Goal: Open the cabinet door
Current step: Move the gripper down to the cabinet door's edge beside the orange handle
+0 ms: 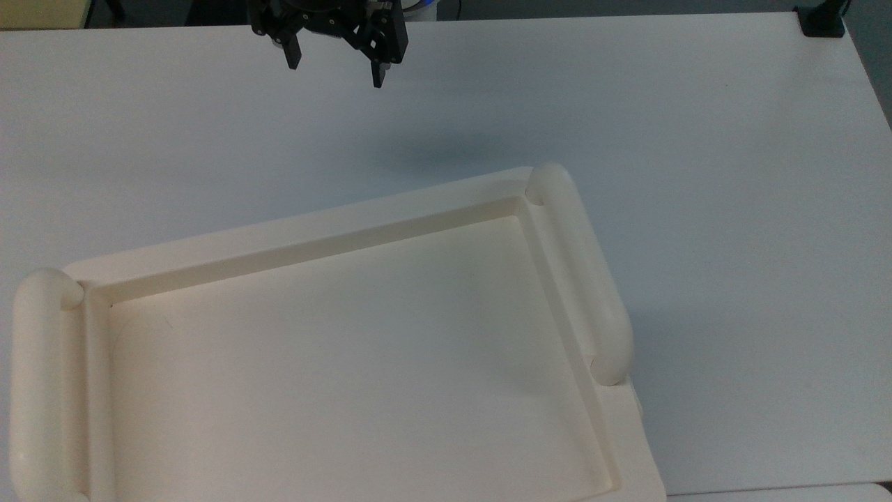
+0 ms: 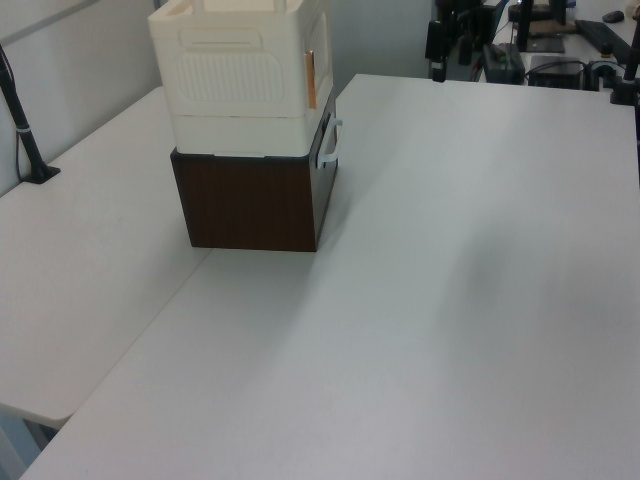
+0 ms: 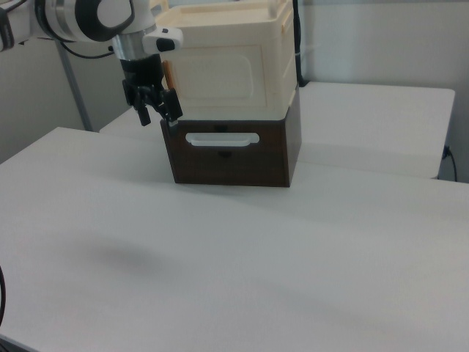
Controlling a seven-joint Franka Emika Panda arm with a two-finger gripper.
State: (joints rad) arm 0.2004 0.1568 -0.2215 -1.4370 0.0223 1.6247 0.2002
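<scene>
Cream cabinet door (image 3: 215, 73) beside hand (image 3: 157, 117)

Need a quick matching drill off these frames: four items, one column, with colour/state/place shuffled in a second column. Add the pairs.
Column 1
1. hand
2. cabinet door
3. brown base
4. white bar handle

Column 2
a. on the dark front, below the cream cabinet
b. cream panel, flush with the cabinet front
c. open, in the air, holding nothing
d. dark wood colour, standing on the table under the cream cabinet

Pairs: 1-c, 2-b, 3-d, 4-a
</scene>
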